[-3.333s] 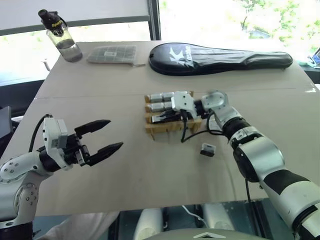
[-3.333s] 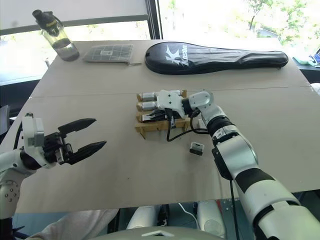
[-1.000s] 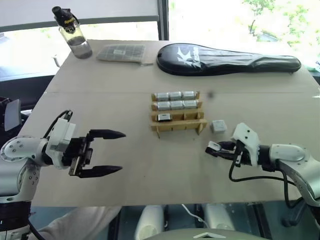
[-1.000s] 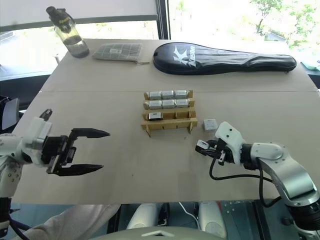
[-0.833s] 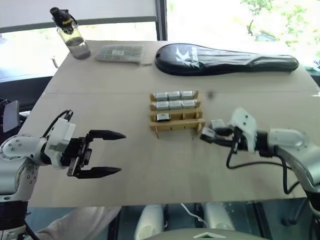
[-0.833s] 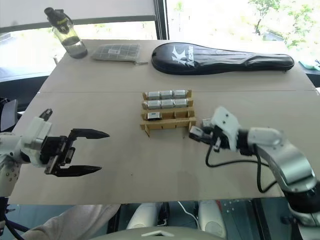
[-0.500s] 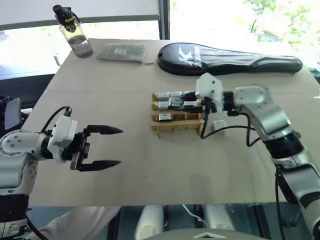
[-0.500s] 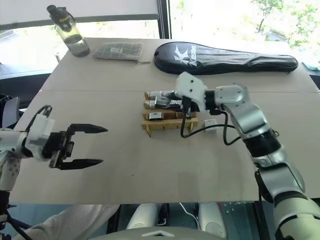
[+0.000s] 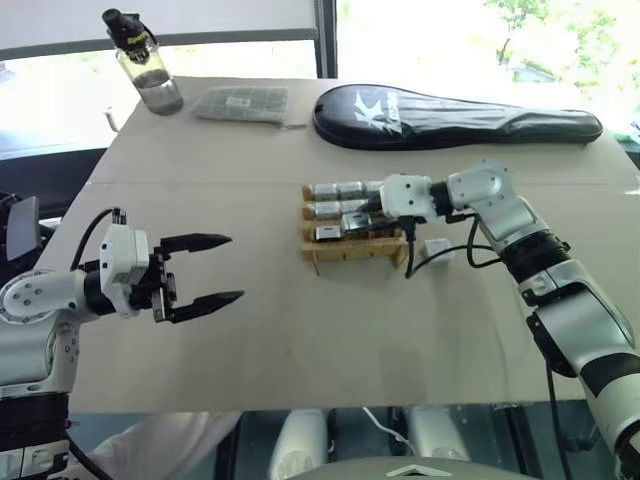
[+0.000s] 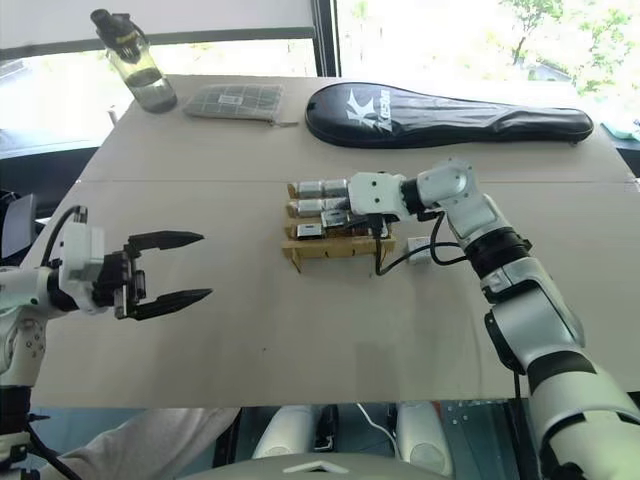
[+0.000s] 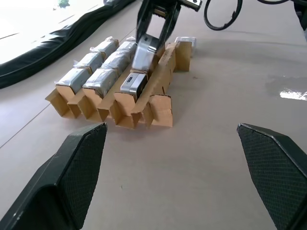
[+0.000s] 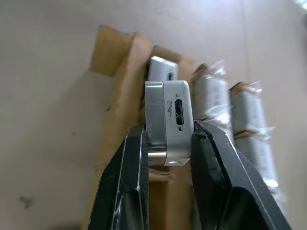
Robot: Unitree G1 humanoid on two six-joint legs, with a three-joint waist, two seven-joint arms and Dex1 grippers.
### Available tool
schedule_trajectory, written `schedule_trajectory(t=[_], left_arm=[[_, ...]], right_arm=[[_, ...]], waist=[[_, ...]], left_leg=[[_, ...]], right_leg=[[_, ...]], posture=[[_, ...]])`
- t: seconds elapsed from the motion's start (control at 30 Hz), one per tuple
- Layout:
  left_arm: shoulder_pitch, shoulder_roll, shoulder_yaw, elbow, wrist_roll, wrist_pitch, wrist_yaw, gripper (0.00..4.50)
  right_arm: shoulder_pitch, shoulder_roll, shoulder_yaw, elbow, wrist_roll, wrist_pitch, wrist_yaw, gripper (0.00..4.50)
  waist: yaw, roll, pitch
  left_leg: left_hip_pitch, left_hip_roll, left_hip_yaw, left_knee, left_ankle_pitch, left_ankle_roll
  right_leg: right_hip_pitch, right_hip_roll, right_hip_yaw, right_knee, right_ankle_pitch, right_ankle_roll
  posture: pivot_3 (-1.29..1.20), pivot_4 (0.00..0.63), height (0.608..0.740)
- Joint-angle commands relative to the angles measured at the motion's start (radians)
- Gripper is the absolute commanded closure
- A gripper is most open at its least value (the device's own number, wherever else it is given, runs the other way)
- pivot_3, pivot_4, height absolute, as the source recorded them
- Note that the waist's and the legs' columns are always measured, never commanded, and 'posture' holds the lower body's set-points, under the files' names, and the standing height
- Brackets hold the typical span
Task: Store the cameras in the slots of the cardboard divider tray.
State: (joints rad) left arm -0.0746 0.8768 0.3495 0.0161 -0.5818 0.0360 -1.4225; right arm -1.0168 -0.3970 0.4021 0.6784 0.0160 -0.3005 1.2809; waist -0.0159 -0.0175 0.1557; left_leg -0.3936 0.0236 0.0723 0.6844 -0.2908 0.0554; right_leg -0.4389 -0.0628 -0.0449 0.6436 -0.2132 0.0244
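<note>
R gripper (image 12: 168, 143) clamped on small silver-grey boxy camera (image 12: 168, 120), held just above tan cardboard divider tray (image 9: 355, 245), front row. L gripper (image 9: 205, 270) fingers spread, holding nothing, well apart from tray.

Table (image 9: 300, 330) carries tray (image 9: 352, 245), racket case (image 9: 460, 102), bottle (image 9: 145, 75), packet (image 9: 240, 103)

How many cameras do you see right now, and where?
9 cameras: three in the back row, three in the middle row, one in the front row, one gripped by the right tool above the tray, one loose on the table right of it.
</note>
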Motion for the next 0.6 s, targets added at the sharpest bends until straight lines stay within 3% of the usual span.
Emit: schedule_trajectory(t=[0.03, 0.57, 0.6], left_arm=[[-0.005, 0.002, 0.031, -0.023, -0.029, -0.015, -0.013, 0.0], [-0.032, 0.003, 0.008, 0.015, -0.014, -0.025, -0.036, 0.0], [-0.032, 0.002, 0.008, 0.015, -0.014, -0.025, -0.036, 0.0]], right_arm=[[-0.016, -0.003, -0.04, -0.048, 0.026, 0.046, 0.034, 3.82], [-0.031, 0.023, -0.027, 0.021, -0.044, 0.183, 0.026, 3.82], [-0.035, 0.025, -0.029, 0.026, -0.046, 0.189, 0.023, 2.79]], waist=[[0.0, 0.0, 0.0], [0.001, 0.0, 0.0], [0.0, 0.0, 0.0]], left_leg=[[0.0, 0.0, 0.0, 0.0, 0.0, 0.0], [-0.002, -0.001, -0.001, 0.0, 0.0, 0.0], [-0.002, -0.001, -0.001, 0.0, 0.0, 0.0]], right_leg=[[0.0, 0.0, 0.0, 0.0, 0.0, 0.0], [-0.001, -0.001, -0.001, 0.0, 0.0, 0.0], [-0.001, -0.001, -0.001, 0.0, 0.0, 0.0]], posture=[[0.0, 0.15, 0.74], [0.0, 0.15, 0.74], [0.0, 0.15, 0.74]])
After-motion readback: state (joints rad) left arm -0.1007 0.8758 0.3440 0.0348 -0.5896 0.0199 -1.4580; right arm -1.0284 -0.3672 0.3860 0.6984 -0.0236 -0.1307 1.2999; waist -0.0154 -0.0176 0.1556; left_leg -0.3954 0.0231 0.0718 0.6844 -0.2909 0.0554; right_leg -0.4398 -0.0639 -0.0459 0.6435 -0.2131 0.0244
